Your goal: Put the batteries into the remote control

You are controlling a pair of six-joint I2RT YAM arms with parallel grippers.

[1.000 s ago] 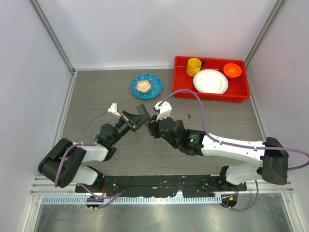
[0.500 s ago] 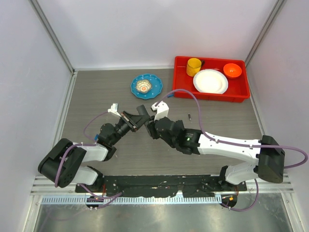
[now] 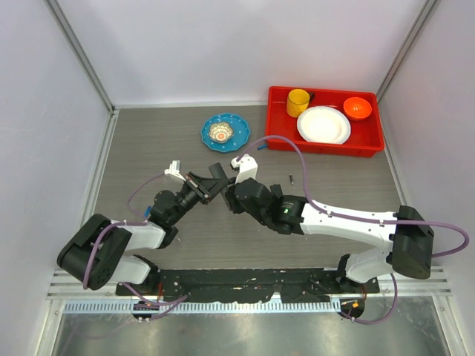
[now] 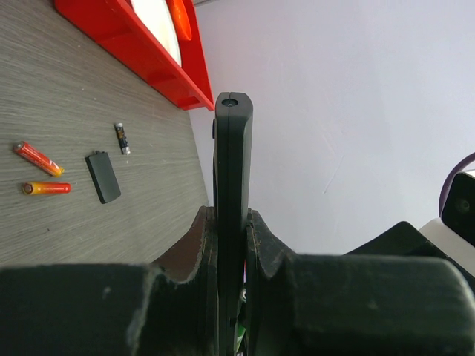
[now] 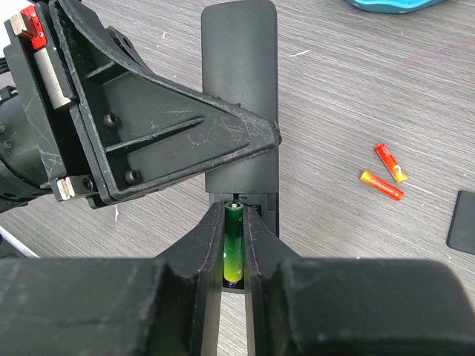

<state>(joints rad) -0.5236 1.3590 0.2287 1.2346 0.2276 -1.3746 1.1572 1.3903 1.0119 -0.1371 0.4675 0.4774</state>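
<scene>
centrally in the left wrist view, the left gripper (image 4: 231, 222) pinches the remote control (image 4: 233, 156) edge-on between its two fingers, the slim black bar rising toward the top of the frame. in the right wrist view the remote's flat face fills the upper centre, crossed from the left by the left gripper's finger, and an open compartment shows at its lower end. the right gripper (image 5: 235, 215), fingers drawn narrow, clasps a green battery (image 5: 234, 252) whose upper tip lies at that compartment. two orange-red batteries (image 5: 381, 185) lie close together on the grey table (image 5: 356, 89) at centre right. a small flat black cover (image 5: 464, 222) sits at the right edge. a red tray (image 4: 148, 63) occupies the upper left of the left wrist view.
</scene>
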